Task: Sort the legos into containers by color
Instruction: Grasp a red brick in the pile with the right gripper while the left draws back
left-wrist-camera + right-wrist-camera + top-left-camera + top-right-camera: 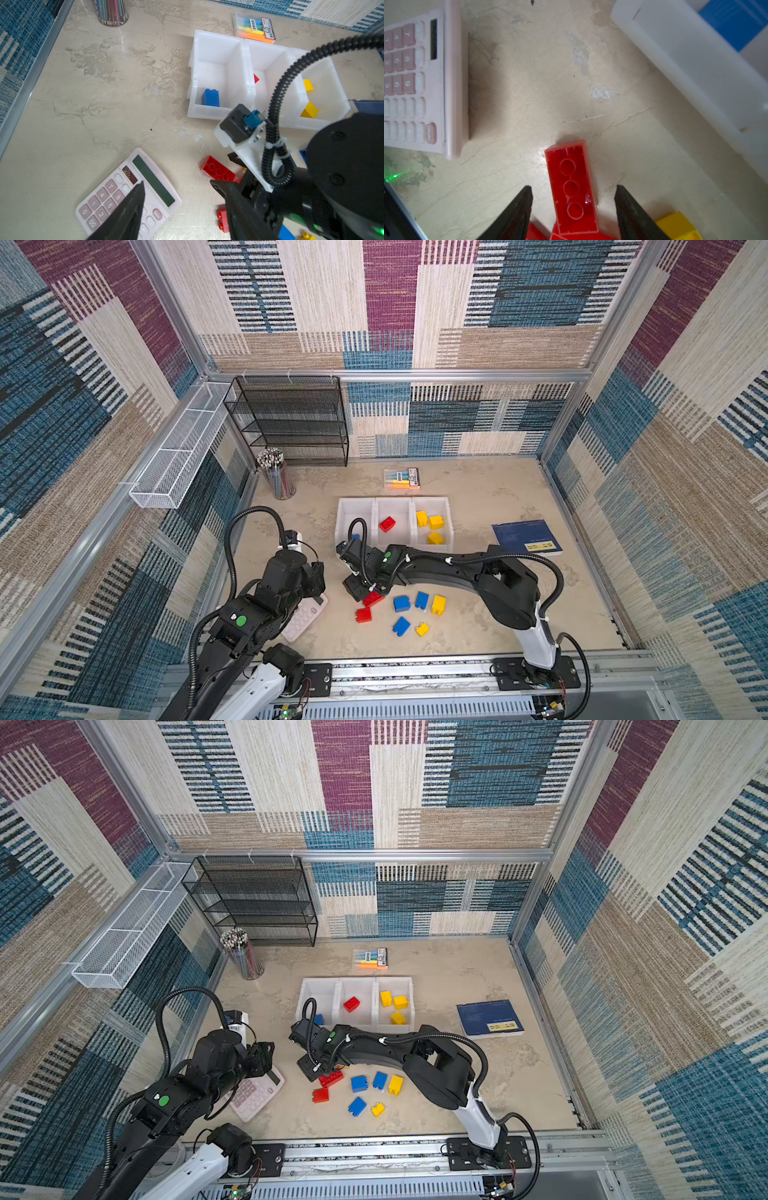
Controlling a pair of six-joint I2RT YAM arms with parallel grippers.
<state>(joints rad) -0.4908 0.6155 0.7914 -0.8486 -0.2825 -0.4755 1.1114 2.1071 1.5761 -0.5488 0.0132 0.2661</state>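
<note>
Red long brick (568, 166): it lies flat on the worktop (498, 497), toward the front edge and near the middle, between the 2 fingers of the right gripper.
Right gripper (573, 188): low over the worktop, with fingers spread, 1 on each side of the red long brick. A gap shows on both sides, so it pinches nothing.
Left gripper (177, 182): it hangs above the pink calculator (301, 620) with fingers spread and nothing between them.
Containers (394, 502): 3 white bins joined in a row, about the middle of the worktop.
Left bin (216, 52): 1 blue brick (210, 100) stands by the low front wall.
Middle bin (392, 506): 1 red brick (387, 524).
Right bin (432, 502): 3 yellow bricks (435, 522).
Loose legos: in both top views they form a cluster between the containers and the front edge. Next to the long one are 2 more red pieces (363, 615), 3 blue pieces (401, 603) and 3 yellow pieces (438, 605).
Pink calculator: toward the left edge, near the front.
Pencil cup (278, 477): upright, near the back-left corner.
Highlighter pack (402, 479): just behind the containers, toward the back edge.
Blue book (525, 537): flat, near the right edge.
Black mesh rack (291, 423): at the back edge, toward the left corner.
</note>
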